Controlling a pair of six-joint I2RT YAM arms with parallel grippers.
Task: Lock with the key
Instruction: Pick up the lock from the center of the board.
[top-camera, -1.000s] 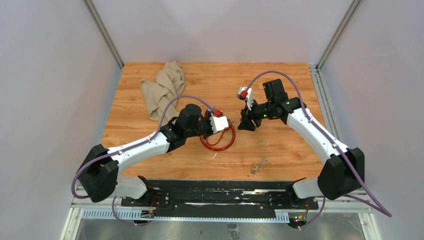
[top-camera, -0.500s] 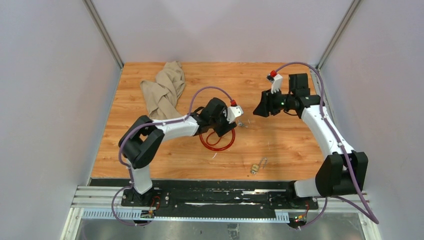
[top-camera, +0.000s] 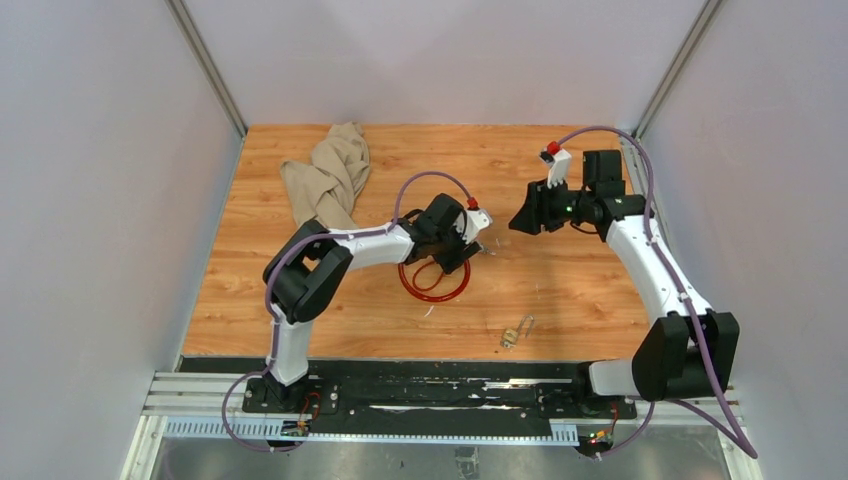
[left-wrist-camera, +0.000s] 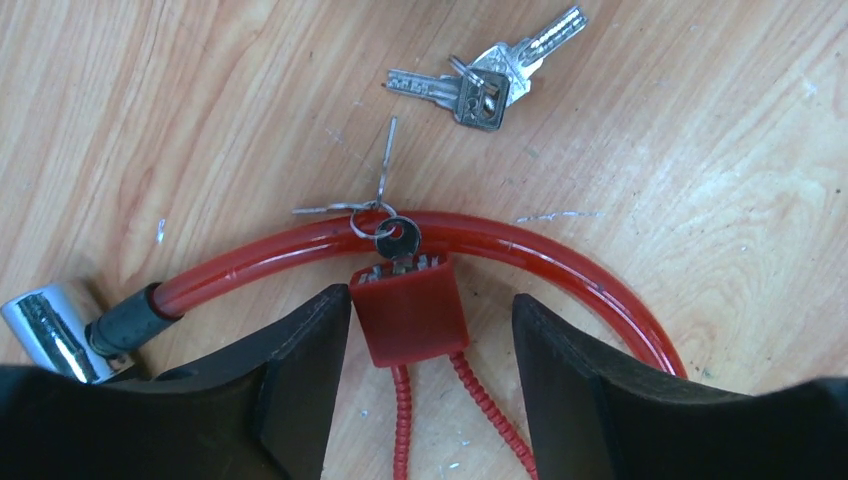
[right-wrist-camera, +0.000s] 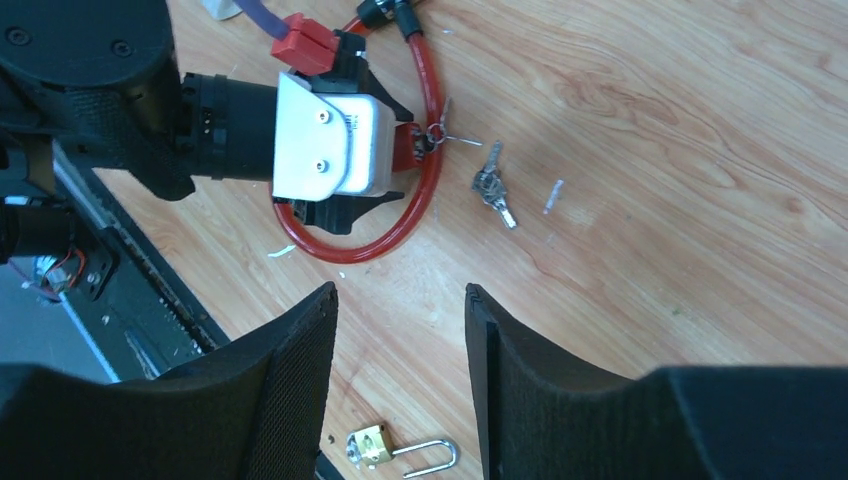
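Wood tbl (top-camera: 580, 290): cloth (top-camera: 325, 185), padlock (right-wrist-camera: 368, 447), cable lock (left-wrist-camera: 560, 262)

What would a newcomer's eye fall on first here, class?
The big red cable loop lies mid-table, partly under the left tool. In the left wrist view, a small red lock with a key in it sits between that tool's open fingers. A beige cloth lies crumpled at the far left corner.

I am watching my left arm (top-camera: 345, 245) folding up, its elbow rising off the table. The left gripper (left-wrist-camera: 430, 300) is swinging towards the right side of the red cable loop (left-wrist-camera: 570, 265) and spreading its jaws. The silver keys (left-wrist-camera: 490, 78) are now lying free on the wood just beyond it. My right gripper (top-camera: 520, 218) is retreating rightward, away from them.
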